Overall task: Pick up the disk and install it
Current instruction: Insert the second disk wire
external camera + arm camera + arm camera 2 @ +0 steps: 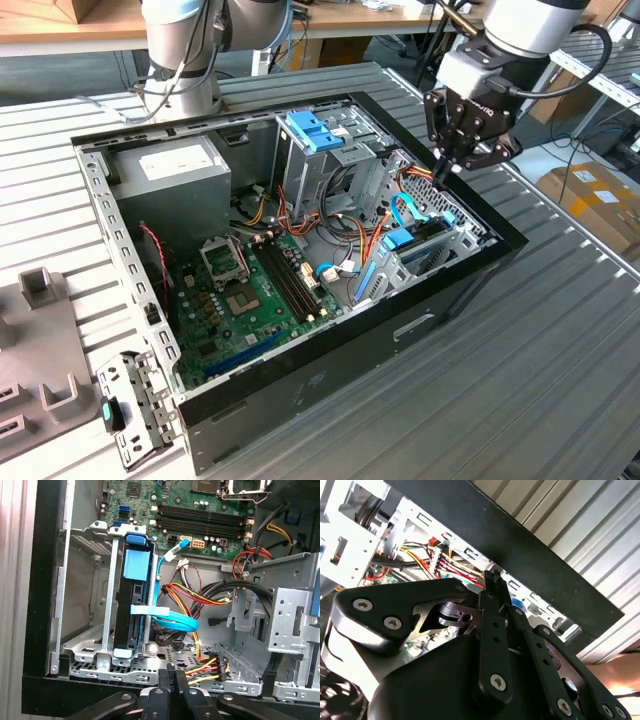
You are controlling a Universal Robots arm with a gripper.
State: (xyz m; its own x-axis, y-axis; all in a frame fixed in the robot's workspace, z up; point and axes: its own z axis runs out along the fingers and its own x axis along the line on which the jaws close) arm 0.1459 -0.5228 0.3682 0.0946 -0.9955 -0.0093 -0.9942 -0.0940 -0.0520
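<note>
My gripper (445,165) is pinched closed on the black top edge of the case wall; descending could snag cables (175,622) beside the disk (135,605).

We see the disk (134,605) standing on edge in a metal bay of the open computer case, left of centre in the first wrist view. Its bright blue carrier frame edges a dark body, with a wide blue tab near the top end and a pale blue strip across its lower part. Bare metal rails flank it on both sides. In the exterior view the disk (412,243) sits right of centre, low in the case by its near wall, blue edge uppermost. Its label we cannot make out.
</note>
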